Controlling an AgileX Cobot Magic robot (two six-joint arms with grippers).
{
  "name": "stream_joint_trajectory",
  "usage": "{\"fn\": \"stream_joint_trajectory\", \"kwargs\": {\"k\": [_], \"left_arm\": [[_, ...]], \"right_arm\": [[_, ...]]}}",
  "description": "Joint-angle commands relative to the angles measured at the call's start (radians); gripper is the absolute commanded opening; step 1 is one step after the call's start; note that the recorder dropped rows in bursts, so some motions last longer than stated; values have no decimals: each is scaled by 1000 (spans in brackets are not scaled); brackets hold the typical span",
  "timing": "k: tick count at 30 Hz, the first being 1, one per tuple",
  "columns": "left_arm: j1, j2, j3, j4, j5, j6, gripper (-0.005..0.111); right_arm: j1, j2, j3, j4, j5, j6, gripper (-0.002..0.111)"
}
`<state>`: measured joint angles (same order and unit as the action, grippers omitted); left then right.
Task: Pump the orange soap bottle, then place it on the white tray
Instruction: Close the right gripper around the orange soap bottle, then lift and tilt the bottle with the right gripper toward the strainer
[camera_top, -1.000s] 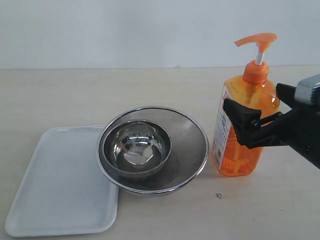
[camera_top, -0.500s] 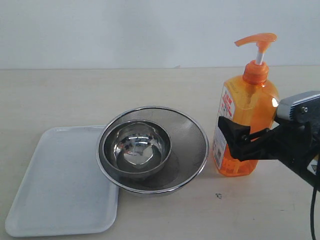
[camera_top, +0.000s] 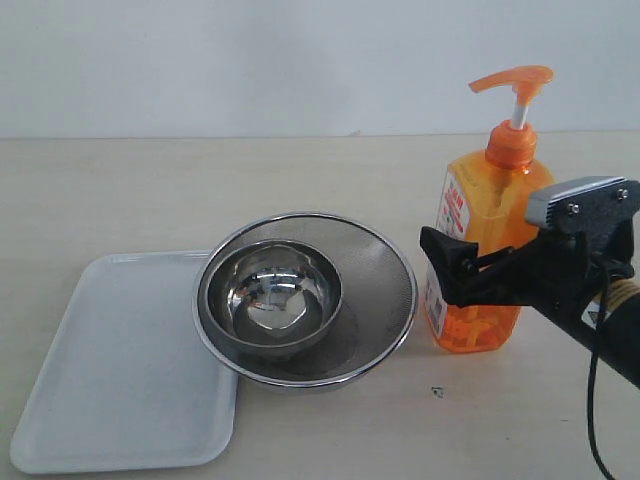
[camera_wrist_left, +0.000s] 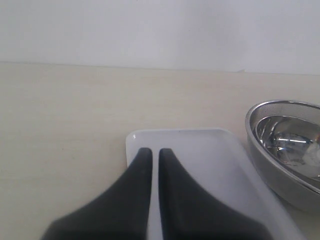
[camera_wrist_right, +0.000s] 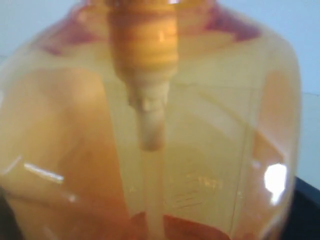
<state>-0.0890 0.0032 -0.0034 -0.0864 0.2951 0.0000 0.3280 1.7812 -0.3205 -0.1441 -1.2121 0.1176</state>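
The orange soap bottle (camera_top: 492, 200) stands upright on the table at the right, its pump head raised. My right gripper (camera_top: 475, 240) is open and straddles the bottle's body from the right; its near finger (camera_top: 445, 268) crosses the labelled side, and the far finger is hidden behind the bottle. In the right wrist view the translucent bottle (camera_wrist_right: 160, 125) fills the frame, with a dark finger (camera_wrist_right: 306, 205) at the edge. The white tray (camera_top: 110, 370) lies flat at the left front. My left gripper (camera_wrist_left: 151, 152) is shut and empty above the tray (camera_wrist_left: 200, 160).
A round steel mesh strainer (camera_top: 385, 290) with a steel bowl (camera_top: 270, 292) inside sits between tray and bottle, overlapping the tray's right edge. The strainer (camera_wrist_left: 262, 147) also shows in the left wrist view. A small dark speck (camera_top: 437, 392) lies in front of the bottle.
My right gripper has moved left and lower along the bottle, so its fingers now reach further around the body. The bottle, tray and strainer have not moved.
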Motion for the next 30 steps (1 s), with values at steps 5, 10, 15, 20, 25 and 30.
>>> {"fn": "stream_joint_trajectory", "kwargs": {"k": [5, 10, 15, 20, 25, 30], "left_arm": [[2, -3, 3, 2, 1, -8, 5], [2, -3, 3, 2, 1, -8, 5], [2, -3, 3, 2, 1, -8, 5], [2, -3, 3, 2, 1, -8, 5], [2, -3, 3, 2, 1, -8, 5], [2, -3, 3, 2, 1, -8, 5]], "right_arm": [[1, 60, -31, 37, -9, 8, 101], [1, 67, -31, 68, -9, 8, 58], [1, 67, -31, 68, -9, 17, 1], [1, 67, -31, 74, -9, -14, 1], [1, 65, -29, 50, -9, -154, 1], [7, 61, -29, 87, -9, -266, 0]]}}
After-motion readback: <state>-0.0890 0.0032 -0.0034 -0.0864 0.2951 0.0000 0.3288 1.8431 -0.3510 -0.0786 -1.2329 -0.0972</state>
